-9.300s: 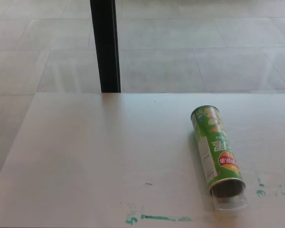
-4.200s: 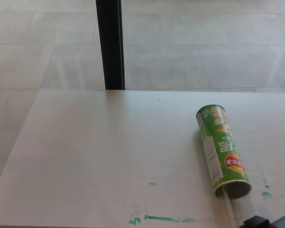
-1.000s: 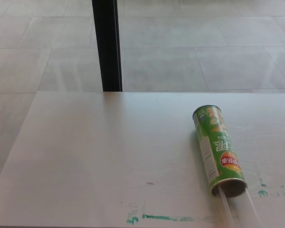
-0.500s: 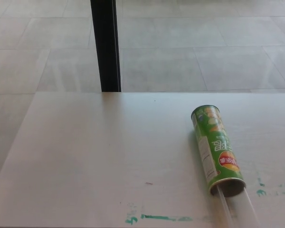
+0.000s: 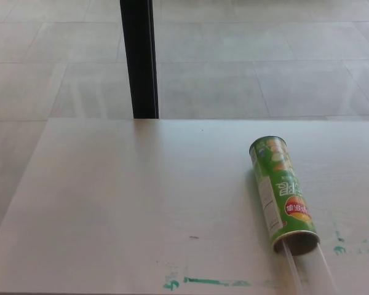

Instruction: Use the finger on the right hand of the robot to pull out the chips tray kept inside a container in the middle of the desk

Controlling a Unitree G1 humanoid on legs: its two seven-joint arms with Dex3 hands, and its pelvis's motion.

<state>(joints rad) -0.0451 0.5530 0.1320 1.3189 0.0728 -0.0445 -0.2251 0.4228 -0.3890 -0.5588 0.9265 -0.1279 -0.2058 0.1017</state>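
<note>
A green chips container (image 5: 281, 192) lies on its side on the white desk (image 5: 135, 203), right of the middle, its open mouth (image 5: 296, 243) facing the near edge. A clear plastic tray (image 5: 307, 270) sticks out of the mouth and runs down to the bottom edge of the picture. No chips show on the visible part of the tray. Neither of my hands is in the picture.
Green paint smears (image 5: 209, 283) mark the desk near its front edge, with more specks (image 5: 341, 249) right of the container. A black post (image 5: 139, 58) stands behind the desk's far edge. Pale floor tiles lie beyond.
The tray, barely out 9.3 s ago, now reaches the picture's bottom edge. A black hand part at the bottom right 4.2 s ago has left the picture. The view has shifted slightly.
</note>
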